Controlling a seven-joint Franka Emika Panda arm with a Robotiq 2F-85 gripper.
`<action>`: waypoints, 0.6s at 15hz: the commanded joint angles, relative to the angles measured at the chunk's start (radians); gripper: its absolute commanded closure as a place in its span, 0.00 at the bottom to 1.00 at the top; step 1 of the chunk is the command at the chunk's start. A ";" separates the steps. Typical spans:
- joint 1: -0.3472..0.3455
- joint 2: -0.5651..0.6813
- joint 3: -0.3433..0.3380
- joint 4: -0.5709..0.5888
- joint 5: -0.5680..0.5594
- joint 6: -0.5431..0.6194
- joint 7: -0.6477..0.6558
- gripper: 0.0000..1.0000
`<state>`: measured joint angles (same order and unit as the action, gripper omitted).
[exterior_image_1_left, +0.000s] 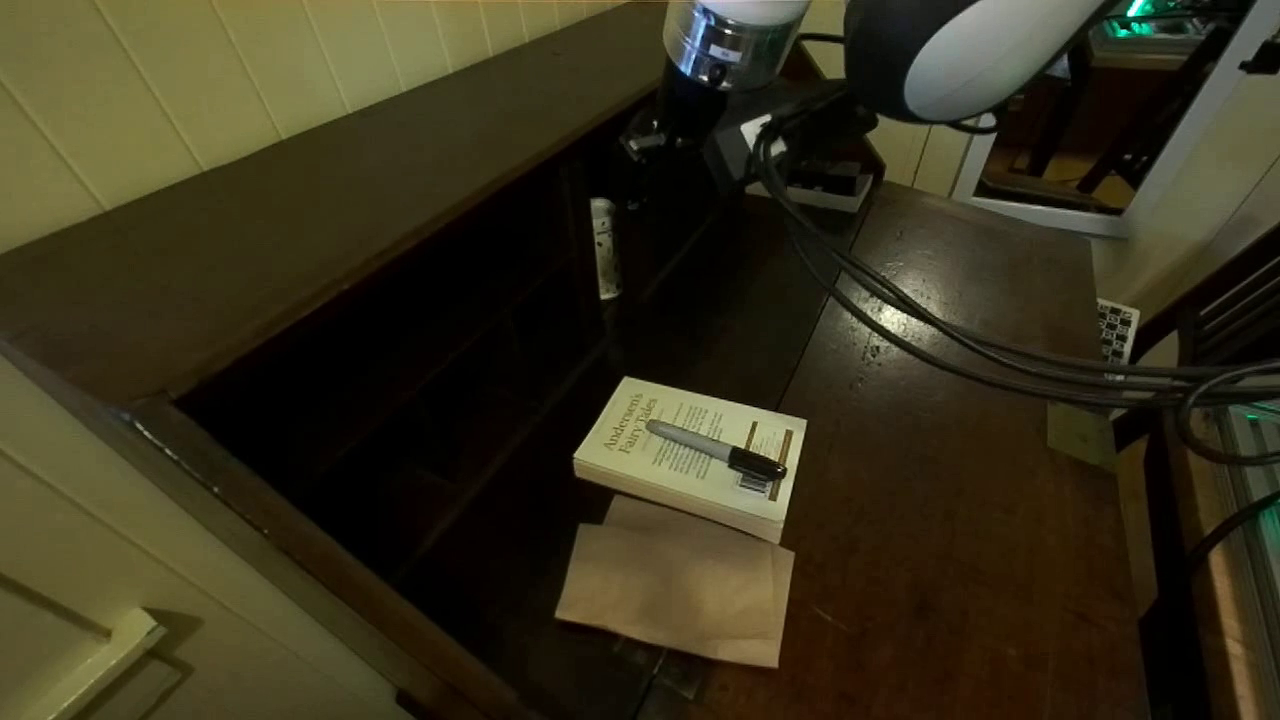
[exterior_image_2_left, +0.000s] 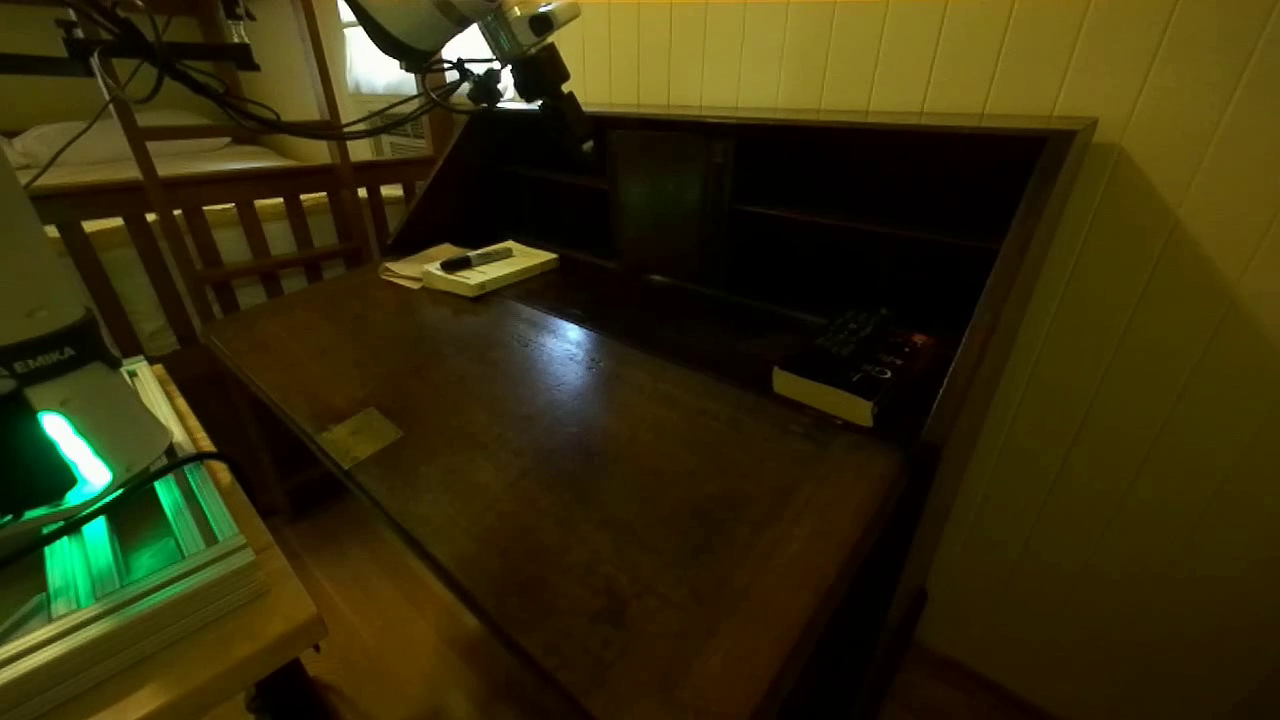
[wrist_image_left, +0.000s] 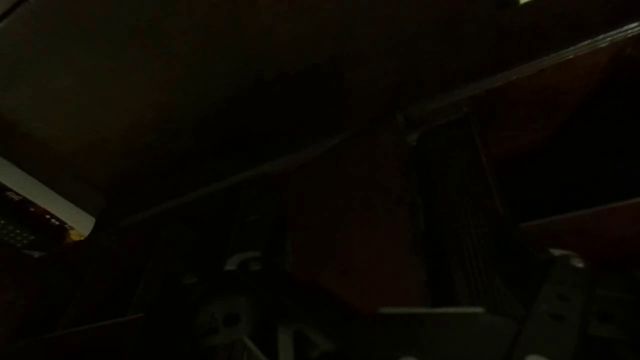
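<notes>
In an exterior view, the camera stands high over one end of the table, near it, facing steeply down along its length; the white book sits mid-frame. From the opposite end, in an exterior view, the camera faces obliquely across the table toward the panelled wall, the robot base close at the frame's edge and the white book far off. Both share the table, shelf unit, white book and arm. The wrist view looks past the end effector at close range toward the shelf unit, table uppermost in frame.
</notes>
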<state>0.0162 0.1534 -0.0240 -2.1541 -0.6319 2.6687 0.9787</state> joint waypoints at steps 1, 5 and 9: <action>0.037 0.068 -0.024 0.073 -0.145 0.000 0.175 0.00; 0.061 0.104 -0.030 0.107 -0.239 -0.008 0.303 0.00; 0.085 0.122 -0.050 0.129 -0.350 -0.030 0.426 0.00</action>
<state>0.0725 0.2497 -0.0485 -2.0633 -0.8978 2.6630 1.3056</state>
